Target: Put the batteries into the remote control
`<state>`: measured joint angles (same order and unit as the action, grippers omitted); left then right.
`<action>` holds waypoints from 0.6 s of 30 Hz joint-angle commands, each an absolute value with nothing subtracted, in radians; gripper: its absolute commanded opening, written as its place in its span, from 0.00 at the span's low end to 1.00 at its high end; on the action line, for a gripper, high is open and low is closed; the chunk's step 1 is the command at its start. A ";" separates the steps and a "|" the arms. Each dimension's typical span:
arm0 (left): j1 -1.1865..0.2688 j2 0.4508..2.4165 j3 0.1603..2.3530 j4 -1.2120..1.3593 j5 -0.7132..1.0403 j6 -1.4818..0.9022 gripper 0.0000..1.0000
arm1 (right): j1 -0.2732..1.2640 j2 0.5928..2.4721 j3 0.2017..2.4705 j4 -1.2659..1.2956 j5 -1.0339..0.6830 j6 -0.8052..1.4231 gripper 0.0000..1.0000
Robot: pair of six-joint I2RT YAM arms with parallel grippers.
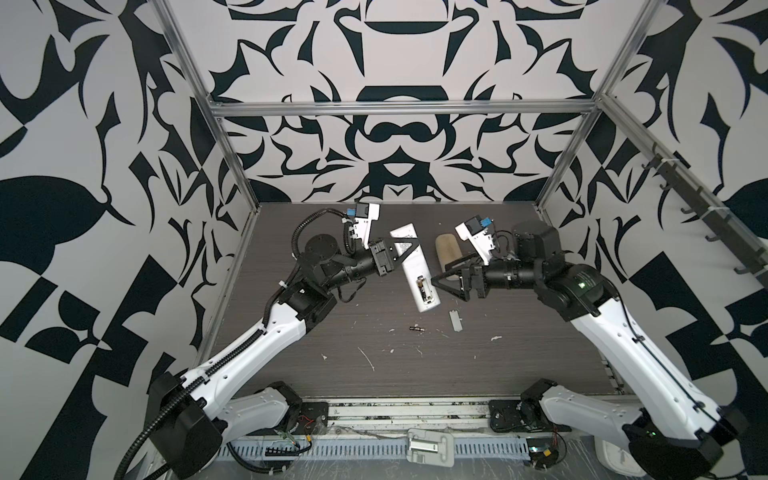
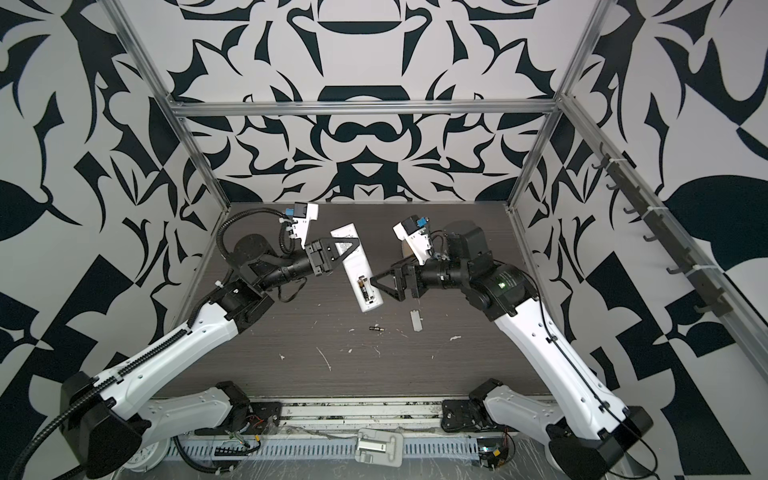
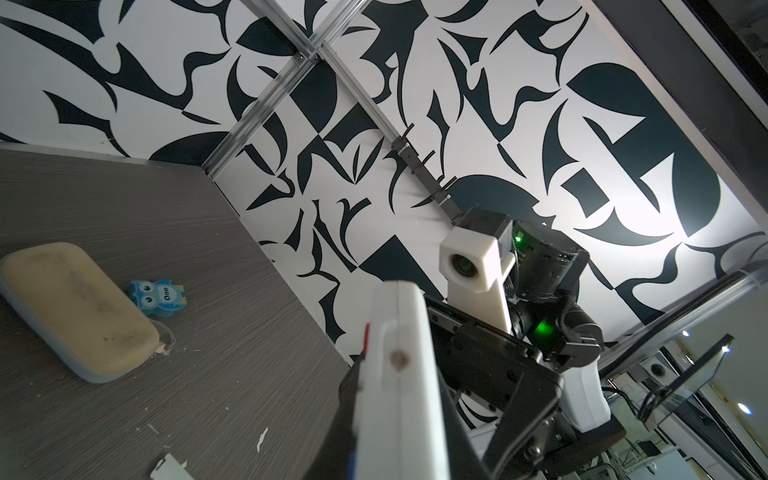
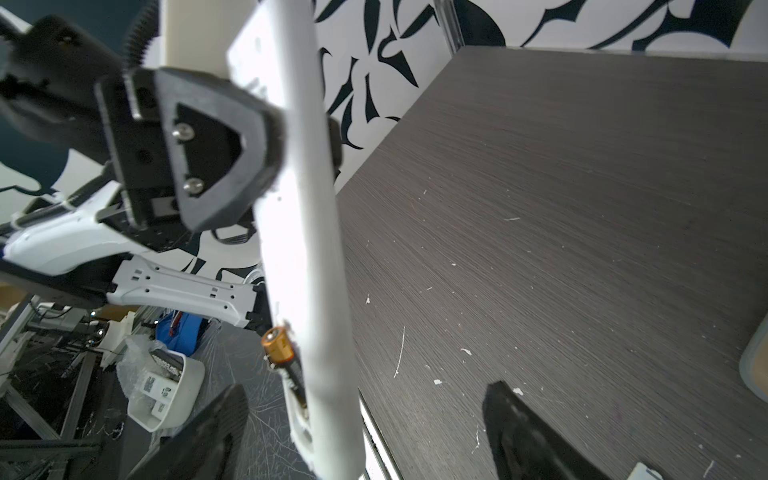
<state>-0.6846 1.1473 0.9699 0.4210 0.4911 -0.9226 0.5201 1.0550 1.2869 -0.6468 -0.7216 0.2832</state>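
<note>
Across the remote control (image 1: pixel 415 272) my left gripper (image 1: pixel 409 247), clamped on it, hides part, one battery (image 4: pixel 282 353) sits in its open slot (image 1: pixel 424 293), and my right gripper (image 1: pixel 439 273) is spread apart.

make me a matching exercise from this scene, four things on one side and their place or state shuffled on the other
1. remote control
2. grey-white cover
3. beige case
4. right end effector

A. open, holding nothing
B. clamped in the left end effector
C. flat on the table near the loose battery
D. at the back, beside a blue owl

Pairs: 1-B, 2-C, 3-D, 4-A
</note>
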 commanded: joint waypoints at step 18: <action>-0.680 1.148 1.069 0.367 0.605 -0.915 0.00 | 0.542 1.107 1.253 -0.426 -0.947 0.375 1.00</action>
<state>-0.6846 1.1481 1.0344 0.3599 0.5861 -0.9192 0.5350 1.1076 1.2533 -0.4953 -0.9066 0.3550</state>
